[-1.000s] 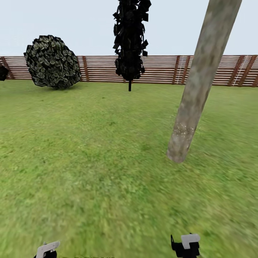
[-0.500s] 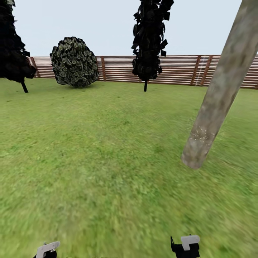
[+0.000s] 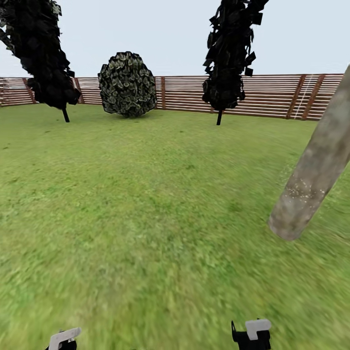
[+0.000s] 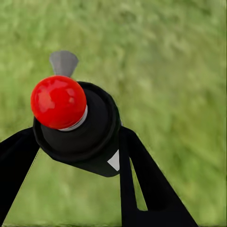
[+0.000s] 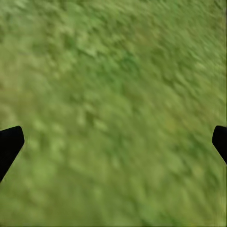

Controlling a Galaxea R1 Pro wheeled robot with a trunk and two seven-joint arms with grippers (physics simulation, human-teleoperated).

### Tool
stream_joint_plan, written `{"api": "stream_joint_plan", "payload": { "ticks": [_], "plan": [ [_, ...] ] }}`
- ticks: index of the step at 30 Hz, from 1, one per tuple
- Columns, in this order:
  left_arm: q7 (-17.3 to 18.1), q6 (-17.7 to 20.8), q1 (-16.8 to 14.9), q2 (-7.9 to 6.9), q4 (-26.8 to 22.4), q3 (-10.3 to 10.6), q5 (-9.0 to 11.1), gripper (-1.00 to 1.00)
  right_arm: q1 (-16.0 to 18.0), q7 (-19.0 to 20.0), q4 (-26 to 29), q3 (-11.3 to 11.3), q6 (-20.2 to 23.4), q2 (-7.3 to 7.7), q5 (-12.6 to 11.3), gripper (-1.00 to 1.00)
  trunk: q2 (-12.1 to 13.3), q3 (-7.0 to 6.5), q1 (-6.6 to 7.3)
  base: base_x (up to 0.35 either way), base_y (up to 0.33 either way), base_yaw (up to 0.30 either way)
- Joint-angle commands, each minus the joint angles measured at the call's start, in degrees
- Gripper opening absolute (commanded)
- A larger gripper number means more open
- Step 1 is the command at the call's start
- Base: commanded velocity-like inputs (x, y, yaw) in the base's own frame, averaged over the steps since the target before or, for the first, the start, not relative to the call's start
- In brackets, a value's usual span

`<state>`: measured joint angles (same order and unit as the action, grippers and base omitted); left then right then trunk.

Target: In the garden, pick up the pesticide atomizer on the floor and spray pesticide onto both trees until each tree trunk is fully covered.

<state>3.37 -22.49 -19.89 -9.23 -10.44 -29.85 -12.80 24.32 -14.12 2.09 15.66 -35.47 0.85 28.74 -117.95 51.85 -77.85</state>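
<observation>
So the pickup part looks done: the left gripper is pinching the pesticide atomizer, red top up, over the grass. The right gripper is spread wide with nothing in it. One thick mottled tree trunk sits near on the right, with pale specks low on the bark, maybe spray, hard to say. Far off there's the slat fence, a round bush and two dark columnar trees. My guess: most of the spraying is left.
</observation>
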Motion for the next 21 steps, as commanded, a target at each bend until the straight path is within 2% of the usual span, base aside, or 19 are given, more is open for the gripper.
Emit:
{"api": "stream_joint_plan", "payload": {
  "ticks": [1,21],
  "plan": [
    [0.3,-0.2,-0.1,0.01,0.1,-0.5,-0.4,-1.00,0.0,-0.4,-0.1,0.3,-0.1,0.02,0.6,1.00,0.0,0.05,0.01,0.000,0.000,0.281],
    [0.3,-0.2,-0.1,0.01,0.1,-0.5,-0.3,-1.00,0.0,-0.4,-0.1,0.3,-0.1,0.01,0.6,1.00,0.0,0.05,0.01,0.000,0.000,0.281]
  ]
}}
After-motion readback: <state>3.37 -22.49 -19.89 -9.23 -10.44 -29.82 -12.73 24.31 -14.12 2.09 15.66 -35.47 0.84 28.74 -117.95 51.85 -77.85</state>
